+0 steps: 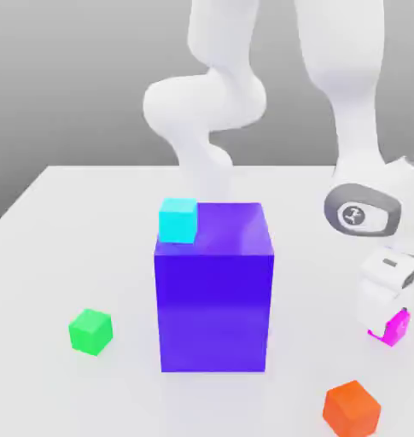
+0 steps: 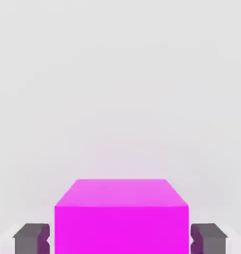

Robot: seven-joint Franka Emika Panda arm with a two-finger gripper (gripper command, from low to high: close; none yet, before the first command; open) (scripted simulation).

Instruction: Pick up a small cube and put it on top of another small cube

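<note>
Nearest the lens: orange cube [image 1: 352, 408], low on the exterior view's right, sitting free on the table [image 1: 65, 213]. Just behind it and further right: end effector [image 1: 389, 329] down at table level, pointing down. Pinches the magenta cube [image 1: 399, 326] from two opposite sides. From the hand view: same magenta cube [image 2: 121, 218] centred between the fingers [image 2: 32, 238], dark pads tight against both side faces, no gap to speak of, so reads as a closed grasp on it. Looks square to the faces, no skew visible. No long axis to worry about on a cube.

Key relation for the next move: cargo already inside the jaws, every candidate base elsewhere. Orange cube close by, nearer the camera and slightly toward the exterior view's left. Green cube [image 1: 90, 331] well apart on the far left side. Cyan cube [image 1: 177, 219] up on the left edge, toward the front, of the purple-blue block [image 1: 214, 307]. Cannot tell which one counts as the base.

Probably calls for a straight lift first, then a carry leftward, with enough height to clear the orange cube or the block.
</note>
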